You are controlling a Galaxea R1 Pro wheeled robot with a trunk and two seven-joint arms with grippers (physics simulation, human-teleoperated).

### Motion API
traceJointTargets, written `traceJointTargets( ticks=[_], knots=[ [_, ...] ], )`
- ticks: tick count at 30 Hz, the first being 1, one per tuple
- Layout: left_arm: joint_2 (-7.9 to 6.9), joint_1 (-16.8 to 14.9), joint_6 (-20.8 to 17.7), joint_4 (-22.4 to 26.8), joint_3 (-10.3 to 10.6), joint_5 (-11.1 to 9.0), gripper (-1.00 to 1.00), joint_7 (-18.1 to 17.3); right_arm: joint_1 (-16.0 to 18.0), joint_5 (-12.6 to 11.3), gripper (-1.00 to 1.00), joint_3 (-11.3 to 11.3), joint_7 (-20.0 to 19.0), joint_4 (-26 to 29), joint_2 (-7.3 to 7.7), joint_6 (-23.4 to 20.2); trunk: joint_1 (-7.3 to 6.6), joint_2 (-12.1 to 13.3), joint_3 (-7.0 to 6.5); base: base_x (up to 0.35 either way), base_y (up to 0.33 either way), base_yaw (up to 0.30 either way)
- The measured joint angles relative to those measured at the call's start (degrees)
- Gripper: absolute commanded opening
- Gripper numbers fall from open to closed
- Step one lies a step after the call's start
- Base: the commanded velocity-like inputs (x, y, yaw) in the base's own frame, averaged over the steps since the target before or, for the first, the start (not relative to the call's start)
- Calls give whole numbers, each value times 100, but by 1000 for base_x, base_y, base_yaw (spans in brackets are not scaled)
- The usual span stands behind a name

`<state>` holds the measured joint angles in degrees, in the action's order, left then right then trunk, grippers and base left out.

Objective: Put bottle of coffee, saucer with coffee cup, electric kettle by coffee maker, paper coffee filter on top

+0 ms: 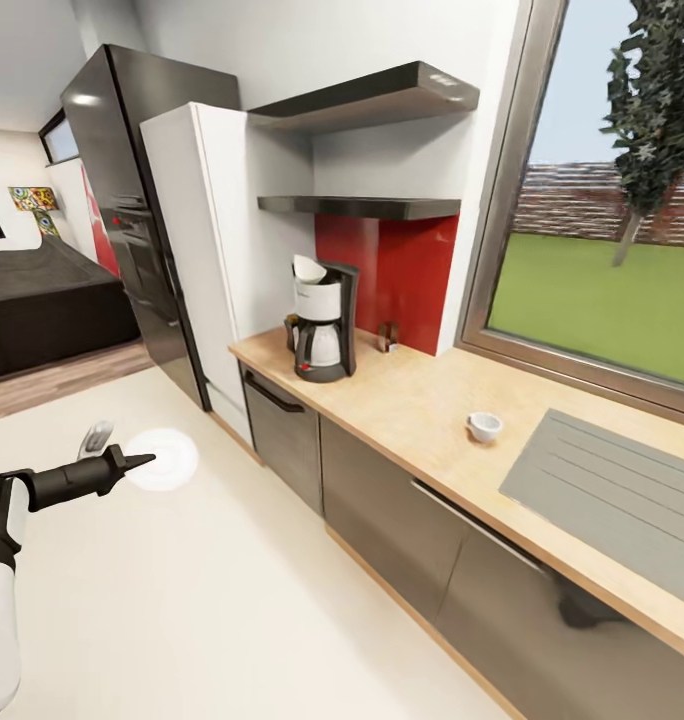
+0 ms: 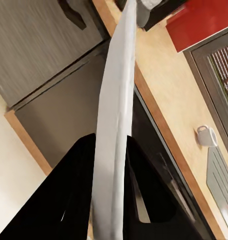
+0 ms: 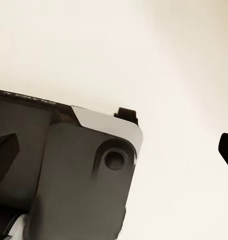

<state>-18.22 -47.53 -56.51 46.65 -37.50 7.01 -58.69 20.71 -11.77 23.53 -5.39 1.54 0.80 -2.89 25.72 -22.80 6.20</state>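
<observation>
My left gripper (image 1: 140, 462) is shut on the rim of the white saucer (image 1: 168, 459), held over the floor well left of the kitchen countertop (image 1: 412, 395). In the left wrist view the saucer (image 2: 114, 115) runs edge-on between the black fingers (image 2: 69, 200). The coffee maker (image 1: 324, 322) stands at the counter's left end with the paper coffee filter (image 1: 307, 268) on top. The bottle of coffee (image 1: 387, 337) sits just right of it by the red wall. The coffee cup (image 1: 484, 426) (image 2: 207, 136) stands alone mid-counter. The kitchen shelf (image 1: 362, 207) is bare. The electric kettle is out of view. My right gripper (image 3: 114, 152) hangs open above the robot's base.
A thicker dark board (image 1: 377, 95) hangs above the shelf. A grey drainboard (image 1: 602, 490) lies at the counter's right. A white tall cabinet (image 1: 197, 250) and black fridge (image 1: 127, 220) stand left of the counter. Open cream floor (image 1: 232, 580) lies before the cabinets.
</observation>
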Motion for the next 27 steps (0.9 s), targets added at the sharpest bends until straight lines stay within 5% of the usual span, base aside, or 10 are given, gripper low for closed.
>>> traceJointTargets(
  ticks=[23, 27],
  knots=[
    [-8, -2, -12, 10, -25, -10, -100, -47, 0, 3, 100, -2, 0, -14, 22, 11, 1, 0, 0, 272, 240, 0],
    [-10, -3, -7, 11, 13, -364, -100, -57, 0, 10, 100, -2, -1, -15, 23, 11, 1, 0, 0, 206, 287, 0]
  ],
)
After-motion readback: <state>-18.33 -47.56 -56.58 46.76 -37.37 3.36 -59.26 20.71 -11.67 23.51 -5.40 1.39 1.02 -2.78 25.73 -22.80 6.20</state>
